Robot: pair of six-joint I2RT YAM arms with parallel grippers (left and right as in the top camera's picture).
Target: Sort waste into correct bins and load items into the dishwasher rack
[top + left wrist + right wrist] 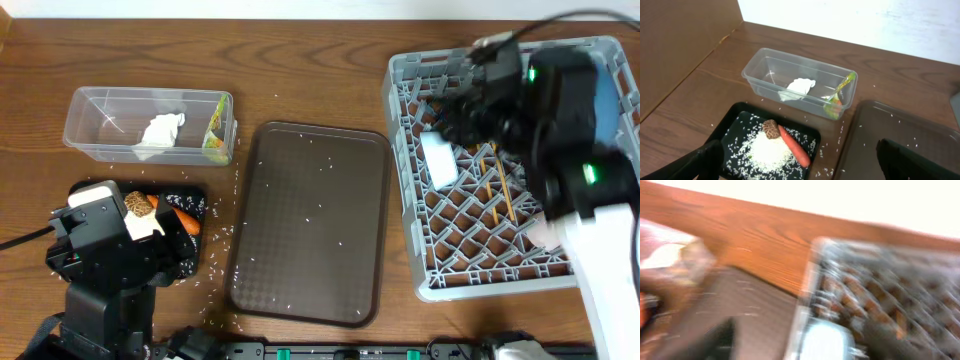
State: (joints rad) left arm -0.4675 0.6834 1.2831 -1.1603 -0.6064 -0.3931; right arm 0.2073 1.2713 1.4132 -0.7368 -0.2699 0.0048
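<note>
Chopsticks (505,195), a thin wooden pair, lie inside the grey plastic lattice rack (402,230), likely light, stiff, slippery, best pinched mid-length; my left gripper (799,162) gapes wide, right gripper (462,112) is opening.

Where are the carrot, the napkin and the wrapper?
carrot (793,146), left wrist view, on the middle of its orange body.
napkin (799,86), left wrist view, on the centre of the white crumple.
wrapper (836,102), left wrist view, on its wider lower end.
</note>
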